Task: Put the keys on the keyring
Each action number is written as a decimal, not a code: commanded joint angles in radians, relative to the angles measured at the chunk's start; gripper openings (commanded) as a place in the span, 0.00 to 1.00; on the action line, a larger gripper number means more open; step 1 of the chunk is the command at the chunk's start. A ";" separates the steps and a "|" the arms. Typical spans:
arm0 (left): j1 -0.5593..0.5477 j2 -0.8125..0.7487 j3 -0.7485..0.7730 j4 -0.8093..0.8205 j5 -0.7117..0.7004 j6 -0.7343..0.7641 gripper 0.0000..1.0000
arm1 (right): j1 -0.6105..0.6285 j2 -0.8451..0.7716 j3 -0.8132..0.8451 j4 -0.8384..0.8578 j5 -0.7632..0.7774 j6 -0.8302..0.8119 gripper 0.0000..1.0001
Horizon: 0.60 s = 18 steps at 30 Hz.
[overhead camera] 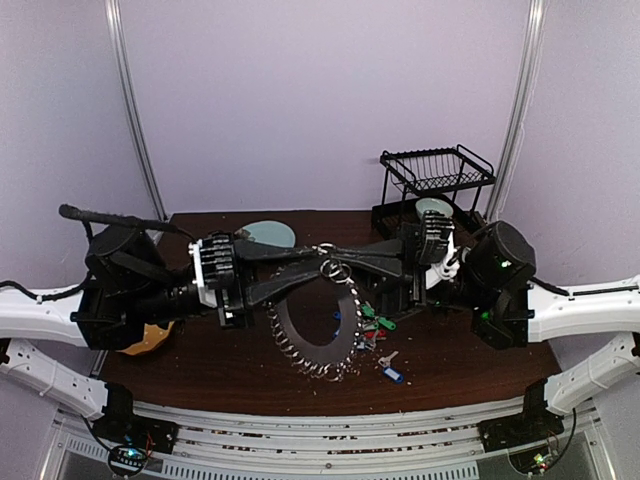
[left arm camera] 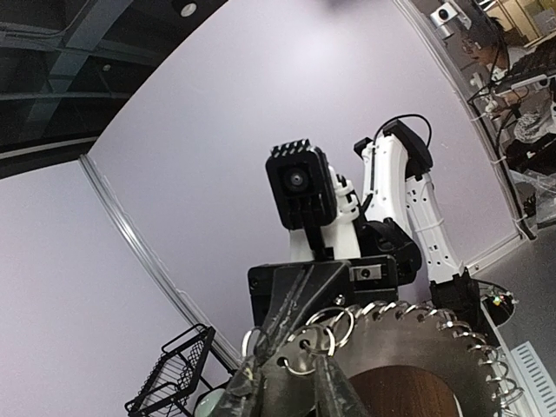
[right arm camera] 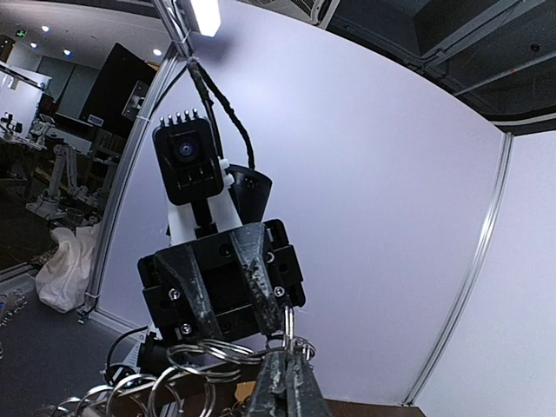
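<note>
Left gripper (overhead camera: 322, 268) and right gripper (overhead camera: 350, 266) meet tip to tip at the centre of the top view. Only the right one is pinched narrowly on the upper edge of the keyring (overhead camera: 295, 340), which hangs tilted below them. This hold probably steadies it for threading. The keys (overhead camera: 378, 322) lie loose on the table (overhead camera: 220, 370), just right of the ring and in neither grip.
</note>
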 commanded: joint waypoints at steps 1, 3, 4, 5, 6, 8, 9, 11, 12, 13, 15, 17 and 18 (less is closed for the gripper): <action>-0.004 0.025 0.083 -0.019 -0.136 -0.111 0.23 | -0.003 0.001 -0.005 0.082 -0.008 0.135 0.00; -0.004 0.039 0.108 -0.055 -0.156 -0.136 0.22 | -0.003 0.001 -0.015 0.104 -0.012 0.142 0.00; -0.004 0.043 0.115 -0.067 -0.157 -0.143 0.22 | -0.003 0.001 -0.018 0.107 -0.012 0.140 0.00; -0.004 0.044 0.117 -0.073 -0.153 -0.145 0.22 | -0.003 0.001 -0.020 0.104 -0.012 0.136 0.00; -0.004 0.044 0.118 -0.075 -0.153 -0.149 0.21 | -0.003 0.001 -0.019 0.101 -0.015 0.131 0.00; -0.004 0.043 0.120 -0.078 -0.173 -0.159 0.17 | -0.004 -0.002 -0.028 0.106 -0.017 0.128 0.00; -0.004 0.042 0.120 -0.083 -0.181 -0.160 0.17 | -0.004 -0.004 -0.031 0.111 -0.017 0.127 0.00; -0.004 0.036 0.124 -0.095 -0.191 -0.162 0.17 | -0.003 -0.008 -0.037 0.114 -0.013 0.125 0.00; -0.003 0.032 0.127 -0.106 -0.191 -0.164 0.17 | -0.003 -0.011 -0.038 0.113 -0.009 0.126 0.00; -0.003 0.030 0.132 -0.123 -0.185 -0.166 0.17 | -0.003 -0.013 -0.038 0.111 -0.007 0.125 0.00; -0.002 0.035 0.152 -0.180 -0.159 -0.166 0.17 | -0.004 -0.019 -0.041 0.106 -0.005 0.120 0.00; 0.002 0.045 0.175 -0.246 -0.129 -0.175 0.18 | -0.004 -0.026 -0.044 0.101 -0.002 0.110 0.00; 0.006 0.053 0.186 -0.273 -0.119 -0.182 0.17 | -0.004 -0.030 -0.045 0.095 -0.002 0.104 0.00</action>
